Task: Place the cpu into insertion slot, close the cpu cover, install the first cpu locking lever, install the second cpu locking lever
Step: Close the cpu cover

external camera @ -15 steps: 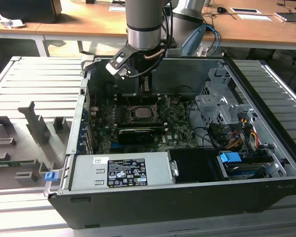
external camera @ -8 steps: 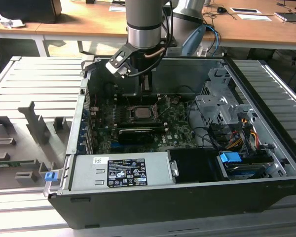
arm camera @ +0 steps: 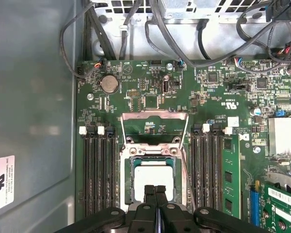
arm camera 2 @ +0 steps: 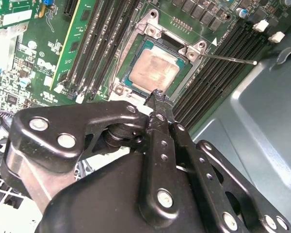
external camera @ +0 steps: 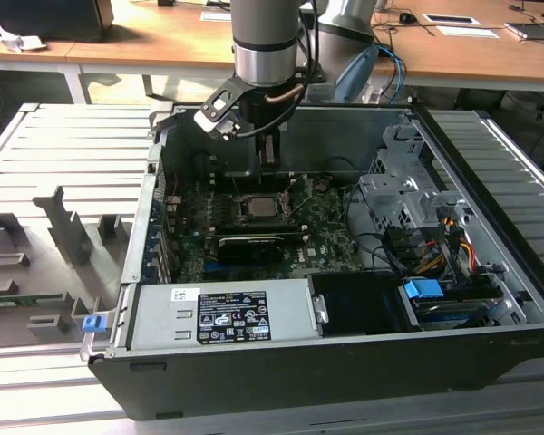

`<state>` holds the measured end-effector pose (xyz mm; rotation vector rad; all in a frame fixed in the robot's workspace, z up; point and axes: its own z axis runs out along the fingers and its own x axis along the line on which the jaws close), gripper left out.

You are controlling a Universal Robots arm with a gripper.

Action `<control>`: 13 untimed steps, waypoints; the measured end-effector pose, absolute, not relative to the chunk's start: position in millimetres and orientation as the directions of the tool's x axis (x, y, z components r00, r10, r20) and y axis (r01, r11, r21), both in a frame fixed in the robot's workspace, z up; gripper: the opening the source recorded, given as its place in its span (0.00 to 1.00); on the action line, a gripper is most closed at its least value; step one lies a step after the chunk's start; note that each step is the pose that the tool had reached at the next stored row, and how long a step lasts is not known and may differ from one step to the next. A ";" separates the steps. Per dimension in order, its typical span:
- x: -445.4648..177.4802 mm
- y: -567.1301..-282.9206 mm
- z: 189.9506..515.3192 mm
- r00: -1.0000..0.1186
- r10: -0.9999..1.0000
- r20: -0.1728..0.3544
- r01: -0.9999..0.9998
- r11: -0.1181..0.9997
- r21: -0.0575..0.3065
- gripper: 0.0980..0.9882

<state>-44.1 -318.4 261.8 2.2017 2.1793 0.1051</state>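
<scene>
Jaws of the gripper (arm camera: pixel 155 189) are pressed together on nothing, tips just above one edge of the single cpu (arm camera: pixel 153 175), which lies in the insertion slot (arm camera: pixel 125 174). The first wrist view adds one cpu cover (arm camera: pixel 155 116), lying open; the second wrist view adds one lever rod (arm camera 2: pixel 228 59) jutting free.

Wooden desks (external camera: pixel 145 41) behind — ribbed grey worktable (external camera: pixel 72 149), perhaps metal

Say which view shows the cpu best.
The second wrist view: the cpu shows large, its top almost whole. The first wrist view has the gripper hiding one edge; the exterior view shows it small.
</scene>
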 end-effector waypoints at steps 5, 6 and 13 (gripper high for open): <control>-44.1 -318.4 263.8 0.009 1.000 0.019 0.997 -0.011 0.077 0.01; -44.1 -318.4 264.1 0.010 1.000 0.019 0.997 -0.011 0.077 0.01; -44.1 -318.4 267.0 0.009 1.000 0.019 0.997 -0.011 0.077 0.01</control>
